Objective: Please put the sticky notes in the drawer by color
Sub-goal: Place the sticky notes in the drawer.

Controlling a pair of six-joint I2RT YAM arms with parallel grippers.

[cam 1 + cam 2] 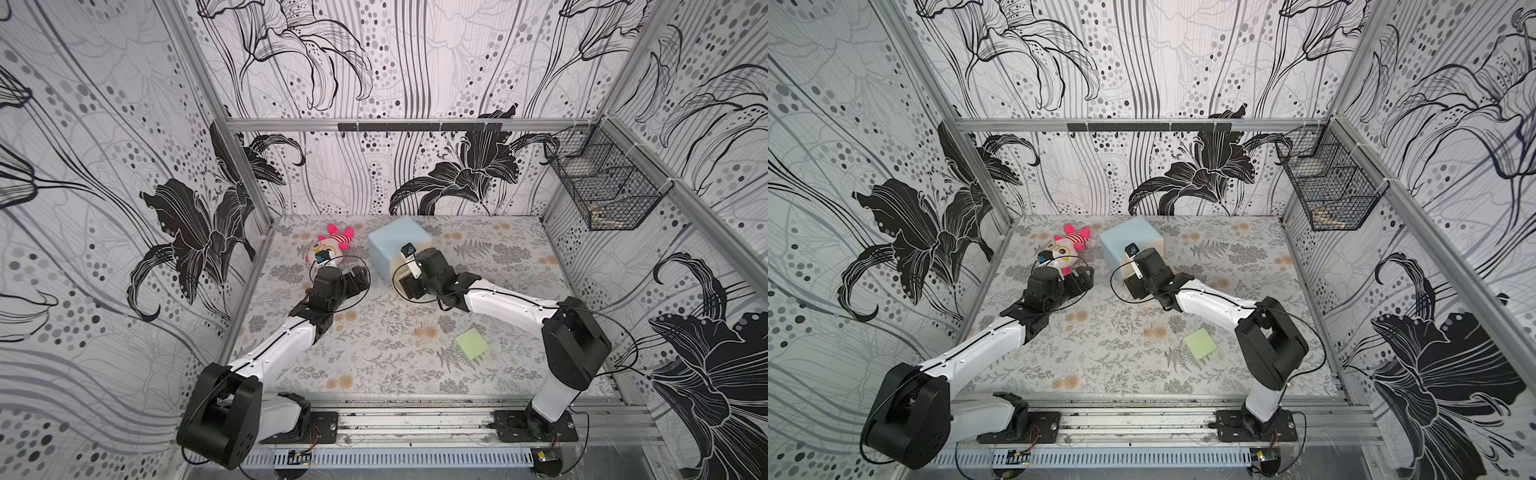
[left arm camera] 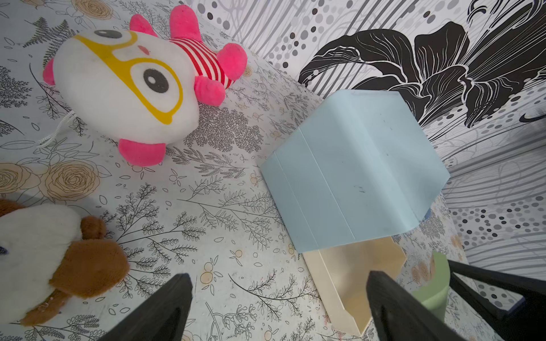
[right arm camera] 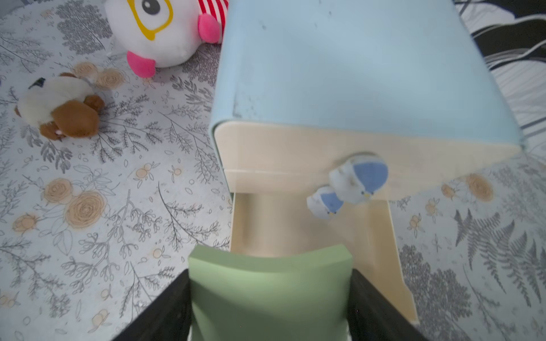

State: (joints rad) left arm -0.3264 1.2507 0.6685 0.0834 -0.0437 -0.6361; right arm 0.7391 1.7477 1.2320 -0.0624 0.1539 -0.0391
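The right pincer holds 1 green pad in the lower middle of its wrist frame, at the near end of the pulled-out lowest drawer of the blue chest. The left pincer is wide and empty, at the lower edge of its frame. A 2nd green pad lies flat on the bench, lower right of centre in both top views.

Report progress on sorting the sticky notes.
Done: the bottom drawer stands open; no pink or yellow pad is in sight. In hand: the right end effector holds a green pad at that drawer. Remaining: the second green pad on the table; left end effector open, empty.
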